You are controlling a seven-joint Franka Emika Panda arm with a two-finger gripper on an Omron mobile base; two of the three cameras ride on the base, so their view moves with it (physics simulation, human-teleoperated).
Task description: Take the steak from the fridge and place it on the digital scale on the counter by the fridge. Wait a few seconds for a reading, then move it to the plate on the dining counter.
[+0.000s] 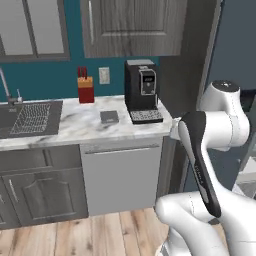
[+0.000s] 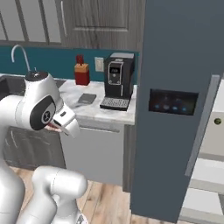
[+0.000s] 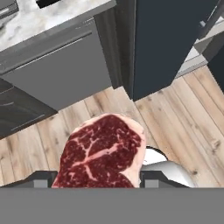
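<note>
In the hand view the steak (image 3: pixel 101 151) sat between the two dark fingertips (image 3: pixel 43 179), the gripper (image 3: pixel 94 181) clamped on it, so the meat was held in the air. The slab was red with pale marbling and a pale fatty rim along its far edge. Beneath it lay the wooden floor (image 3: pixel 175 113), and past that the grey cabinet fronts (image 3: pixel 61 74) under the counter (image 3: pixel 39 19), with the edge of the fridge door (image 3: pixel 166 43) to one side.

In the right base view a sliver of red showed at the hand (image 2: pixel 65 124), which hung out in front of the cabinets, above the height of the counter top and not over it. The arm (image 1: pixel 210 135) was folded close to its own base in the left base view.

Farther off, on the marbled counter (image 1: pixel 80 125), the scale (image 1: pixel 109 117) lay flat and bare, a small grey square just beside the black coffee machine (image 1: pixel 142 90). A red knife block (image 1: pixel 85 86) stood near the back wall, well apart from the scale, and the dark sink (image 1: pixel 30 117) with its tap took up the far left end. The fridge (image 2: pixel 175 105) stood at the counter's end, its door swung open, the dark panel with blue lights (image 2: pixel 173 102) facing out and white shelves (image 2: pixel 205 175) showing behind the door.
</note>
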